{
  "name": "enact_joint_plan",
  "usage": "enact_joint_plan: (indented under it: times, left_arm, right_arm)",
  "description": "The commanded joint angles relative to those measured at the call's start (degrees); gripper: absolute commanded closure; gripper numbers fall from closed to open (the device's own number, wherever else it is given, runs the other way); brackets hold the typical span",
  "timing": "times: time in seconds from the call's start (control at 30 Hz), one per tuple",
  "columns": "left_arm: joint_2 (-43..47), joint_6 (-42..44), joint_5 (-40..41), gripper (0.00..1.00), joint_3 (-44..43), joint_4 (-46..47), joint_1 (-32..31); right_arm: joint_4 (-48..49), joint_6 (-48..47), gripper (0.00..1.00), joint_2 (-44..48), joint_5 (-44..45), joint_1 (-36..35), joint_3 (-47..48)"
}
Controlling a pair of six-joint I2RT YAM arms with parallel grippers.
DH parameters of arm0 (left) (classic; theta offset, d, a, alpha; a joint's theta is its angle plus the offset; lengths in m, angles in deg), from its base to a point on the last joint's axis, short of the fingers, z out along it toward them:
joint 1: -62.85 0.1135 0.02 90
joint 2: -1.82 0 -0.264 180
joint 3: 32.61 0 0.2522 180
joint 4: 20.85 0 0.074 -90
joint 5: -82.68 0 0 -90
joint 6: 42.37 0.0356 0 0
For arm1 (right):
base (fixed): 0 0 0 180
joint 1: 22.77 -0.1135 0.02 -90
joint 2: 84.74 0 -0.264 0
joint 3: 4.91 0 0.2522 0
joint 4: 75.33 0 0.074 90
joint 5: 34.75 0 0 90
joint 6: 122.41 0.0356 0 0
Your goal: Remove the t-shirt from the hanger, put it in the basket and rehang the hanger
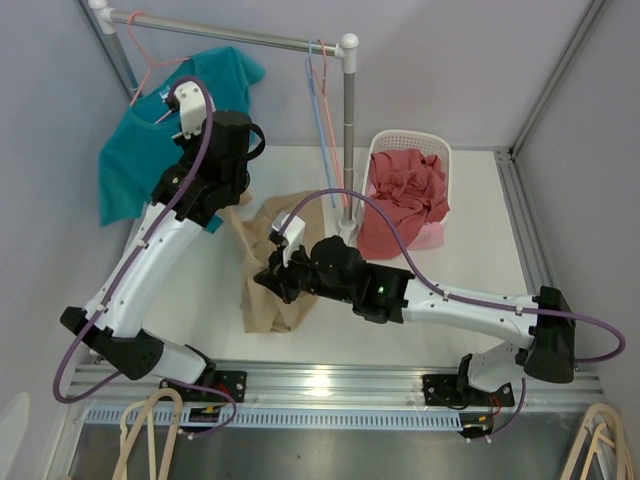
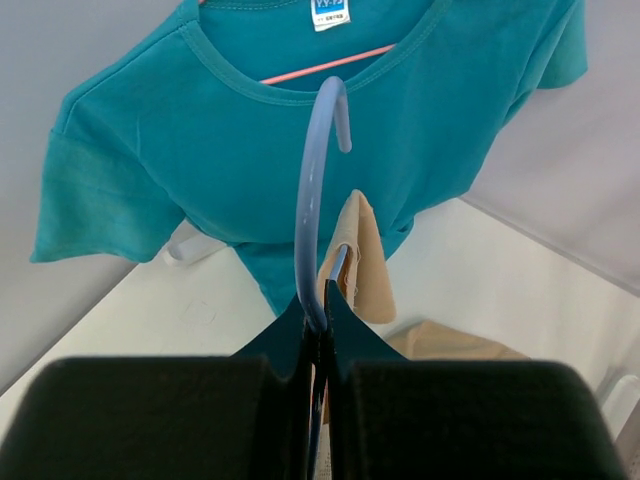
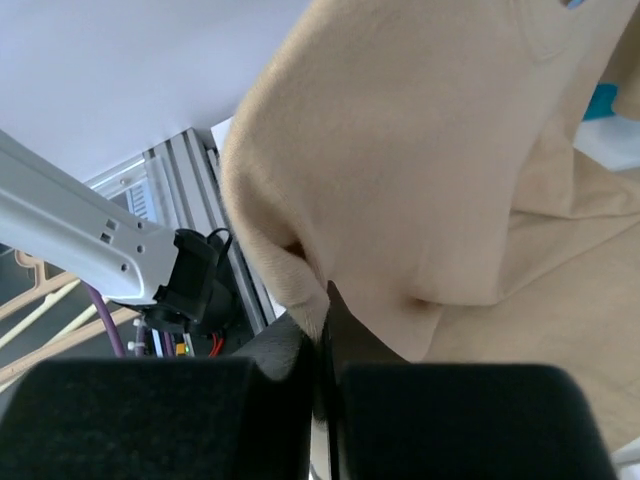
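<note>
A tan t-shirt (image 1: 272, 275) hangs on a blue hanger (image 2: 312, 200) and drapes down onto the table. My left gripper (image 1: 200, 146) is shut on the neck of that hanger, just below its hook; it also shows in the left wrist view (image 2: 322, 310). A strip of the tan t-shirt (image 2: 362, 260) shows behind the hanger. My right gripper (image 1: 272, 280) is shut on a folded edge of the tan t-shirt (image 3: 420, 150), which it pinches between its jaws in the right wrist view (image 3: 325, 320).
A teal t-shirt (image 1: 140, 150) hangs on a pink hanger (image 2: 320, 66) from the rack (image 1: 240, 38) at the back left. Spare hangers (image 1: 322, 90) hang at the rack's right end. A white basket (image 1: 385, 145) holds red clothes. More hangers (image 1: 150, 430) lie below the front rail.
</note>
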Motion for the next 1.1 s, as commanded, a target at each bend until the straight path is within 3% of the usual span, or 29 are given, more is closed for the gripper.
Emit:
enact_joint_plan:
  times: [0.0,0.2,0.47,0.7,0.73,0.87,0.9,0.97,1.07]
  left_arm:
    - [-0.50,1.05,0.37,0.99,-0.31,4.68,-0.31]
    - [-7.62,2.56,-1.39,0.99,-6.00,6.45,2.32]
    - [-13.51,5.01,-3.50,0.99,-13.23,5.83,5.31]
    - [-13.96,6.51,-5.86,0.99,-19.72,3.73,5.75]
    - [-13.78,4.95,-7.01,0.99,-22.78,-0.37,5.67]
    - [-9.14,0.63,-22.00,0.99,-22.30,-11.19,5.75]
    - [-5.03,0.10,-30.66,0.99,-20.98,-11.91,5.75]
    - [-0.18,-0.08,-40.02,0.99,-11.95,-11.84,5.75]
    - [8.44,0.09,-51.29,0.99,-5.71,-13.32,5.67]
  right_arm:
    - [0.50,1.38,1.00,0.97,-0.77,-1.33,1.58]
    - [-4.50,2.09,1.00,7.74,6.43,-5.46,-2.20]
    - [-8.64,8.14,1.00,18.64,15.58,-14.69,-15.64]
    - [-2.58,14.22,1.00,14.17,17.42,-14.69,-22.95]
    - [-2.23,13.61,1.00,12.25,18.12,-14.34,-22.60]
    - [-6.34,12.99,1.00,9.60,21.20,-11.45,-17.34]
    - [-8.27,12.81,1.00,8.72,21.12,-8.74,-14.98]
    - [-9.60,11.16,1.00,8.10,20.94,-6.27,-12.77]
    - [-9.52,8.51,1.00,7.92,21.81,-2.75,-9.95]
